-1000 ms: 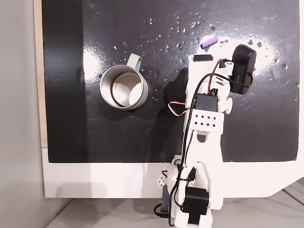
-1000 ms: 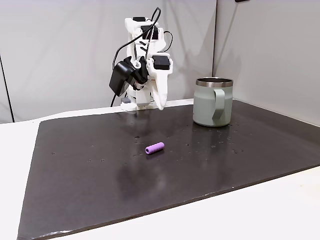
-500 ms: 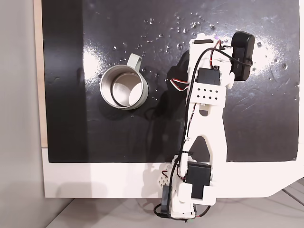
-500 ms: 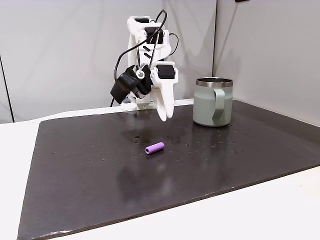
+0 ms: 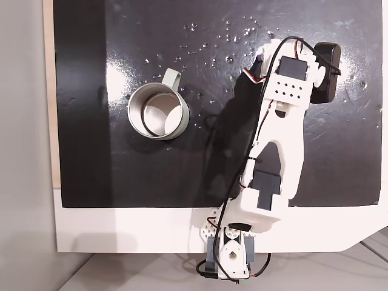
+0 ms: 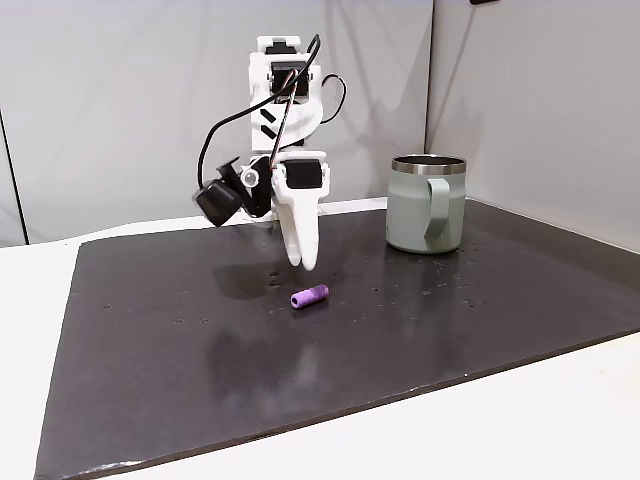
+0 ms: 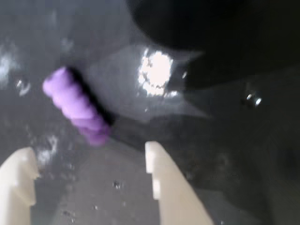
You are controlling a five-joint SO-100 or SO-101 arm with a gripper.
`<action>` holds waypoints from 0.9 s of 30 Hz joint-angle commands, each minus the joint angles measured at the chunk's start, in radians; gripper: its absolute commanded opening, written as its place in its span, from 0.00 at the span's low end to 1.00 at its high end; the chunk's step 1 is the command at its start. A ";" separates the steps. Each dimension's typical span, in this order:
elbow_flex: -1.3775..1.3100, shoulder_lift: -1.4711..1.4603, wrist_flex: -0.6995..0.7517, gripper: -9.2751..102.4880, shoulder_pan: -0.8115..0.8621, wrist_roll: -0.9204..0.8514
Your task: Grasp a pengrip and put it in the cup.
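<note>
In the wrist view, spread end effector frames pengrip.

arm has stretched out further over the black mat in a fixed view, its wrist now covering the spot where the pengrip lay in sight a second ago. in the side fixed view the gripper has dropped from well above the mat to just above and behind the pengrip, fingers pointing down. the black wrist block has swung lower too.
</note>
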 commanded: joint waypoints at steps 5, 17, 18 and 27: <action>-0.472 -0.244 0.225 0.29 0.002 0.002; -1.514 -0.841 0.660 0.29 -0.023 -0.025; -1.514 -0.848 0.658 0.29 -0.023 -0.025; -1.514 -0.908 0.658 0.16 -0.029 -0.020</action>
